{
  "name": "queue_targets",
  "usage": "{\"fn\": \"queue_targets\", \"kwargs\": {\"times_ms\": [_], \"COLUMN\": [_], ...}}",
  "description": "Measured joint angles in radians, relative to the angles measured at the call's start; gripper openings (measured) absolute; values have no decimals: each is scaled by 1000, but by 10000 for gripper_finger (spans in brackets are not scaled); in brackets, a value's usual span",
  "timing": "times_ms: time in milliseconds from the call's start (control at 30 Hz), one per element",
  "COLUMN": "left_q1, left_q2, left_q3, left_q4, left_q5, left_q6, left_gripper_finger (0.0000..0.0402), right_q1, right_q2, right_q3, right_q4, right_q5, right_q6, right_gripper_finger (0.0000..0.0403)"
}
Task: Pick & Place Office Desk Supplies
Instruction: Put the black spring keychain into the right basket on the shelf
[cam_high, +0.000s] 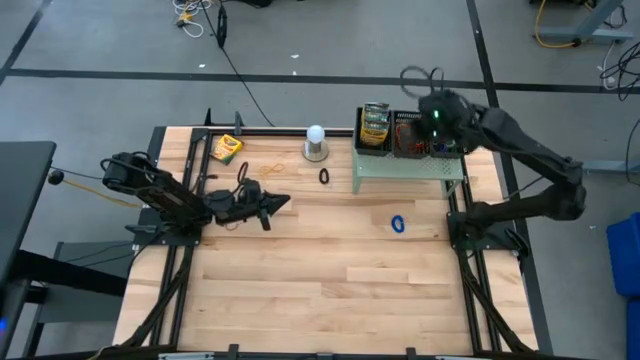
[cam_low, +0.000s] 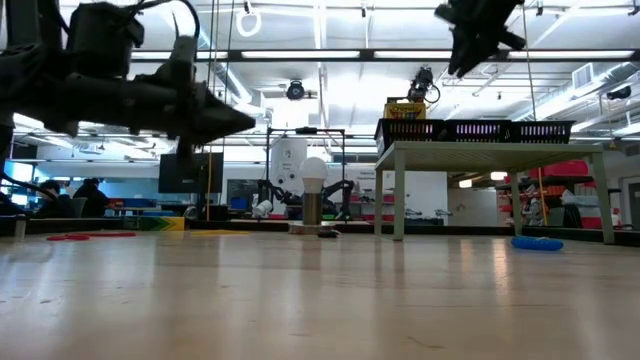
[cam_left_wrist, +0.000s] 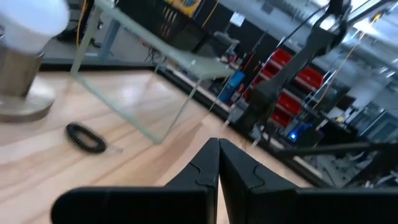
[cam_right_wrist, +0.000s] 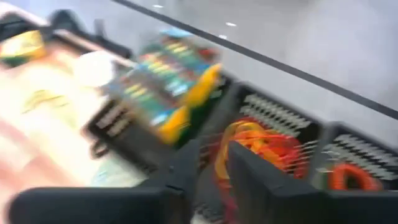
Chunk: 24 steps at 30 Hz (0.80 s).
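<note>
Three black mesh baskets (cam_high: 412, 135) stand in a row on the pale green riser (cam_high: 410, 168). One holds an upright crayon box (cam_high: 375, 125). In the right wrist view the middle basket (cam_right_wrist: 267, 143) holds red and orange rubber bands. My right gripper (cam_right_wrist: 214, 163) hovers over that basket, open by a narrow gap. My left gripper (cam_high: 278, 203) is shut and hangs clear above the table's left half. On the table lie a second crayon box (cam_high: 228, 148), a yellow band (cam_high: 272, 168), a black band (cam_high: 324, 176) and a blue band (cam_high: 399, 224).
The white ball on its metal base (cam_high: 316, 142) stands near the far edge, left of the riser. The low view shows a red band (cam_low: 85, 236) flat on the table at the left. Bare wood fills the near half of the table (cam_high: 330, 290).
</note>
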Motion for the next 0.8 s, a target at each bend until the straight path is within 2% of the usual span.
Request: {"fn": "queue_targets", "kwargs": {"times_ms": [133,167,233,333,500,600,700,800], "left_q1": [0,0,2,25,70,112,158,198], "left_q2": [0,0,0,0,1,20,68,135], "left_q3": [62,78,112,173,328,427,502,565], "left_q4": [-28,-44,-111,-291,-769,-998,-1102,-1115], "left_q5": [0,-2,-6,-3,2,49,86,93], "left_q6": [11,15,4,-103,-197,-211,-222,-195], "left_gripper_finger": [12,11,9,5,5,6,15,37], "right_q1": [192,242,340,473,660,740,791,813], "right_q2": [-69,-80,-97,-104,-102,-102,-102,-102], "right_q3": [-105,-132,-190,-265,-387,-436,-463,-472], "right_q4": [84,114,180,256,382,433,442,441], "right_q5": [15,14,25,68,147,199,254,299], "right_q6": [36,48,77,108,166,228,278,313], "right_gripper_finger": [22,11,11,20,6,6,11,11]}}
